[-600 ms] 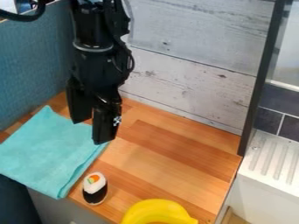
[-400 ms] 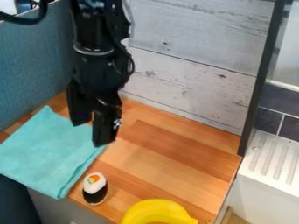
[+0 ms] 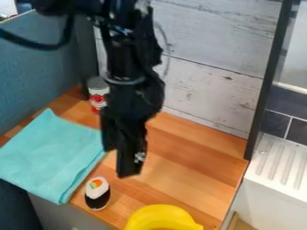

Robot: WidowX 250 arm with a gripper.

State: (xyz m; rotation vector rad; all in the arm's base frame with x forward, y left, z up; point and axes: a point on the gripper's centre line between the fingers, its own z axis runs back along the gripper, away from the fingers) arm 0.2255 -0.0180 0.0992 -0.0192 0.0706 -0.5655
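Sushi (image 3: 97, 193) sits near the front edge of the wooden counter (image 3: 180, 155), between the blue cloth (image 3: 51, 155) at left and yellow toy (image 3: 157, 215) at right; the empty gripper (image 3: 119, 162) hangs beyond it, fingers apart.

matte-black arm (image 3: 129, 54), greyish ring (image 3: 124, 81) round its rounded housing above pincer (image 3: 119, 163), thick black cable (image 3: 37, 44) looping up-left of pincer, small whitish marking (image 3: 139, 157) low on pincer's side
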